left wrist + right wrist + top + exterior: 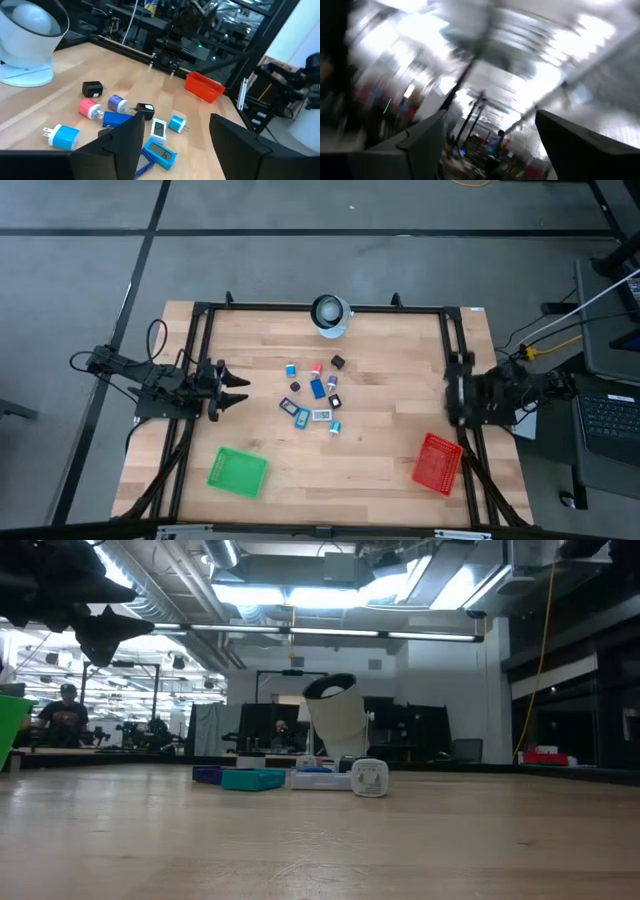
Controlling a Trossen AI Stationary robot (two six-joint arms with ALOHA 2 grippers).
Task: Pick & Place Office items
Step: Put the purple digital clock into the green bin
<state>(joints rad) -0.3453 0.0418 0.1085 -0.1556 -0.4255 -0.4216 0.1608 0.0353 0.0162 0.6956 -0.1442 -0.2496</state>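
Note:
The office items (315,395), small blue, black, red and white pieces, lie scattered on the middle of the wooden table. In the left wrist view they show as a blue plug (63,136), a red plug (89,108), a black block (92,89) and others. My left gripper (240,388) (177,120) stands open at the table's left side, level and pointing at the items, touching nothing. My right gripper (452,395) (490,117) is open at the right side and tipped upward toward the ceiling, with nothing between its fingers.
A green mesh basket (238,472) sits near the front left and a red mesh basket (438,463) near the front right. A round white bucket-shaped object (330,315) stands at the far edge. A dark frame (300,307) borders the table.

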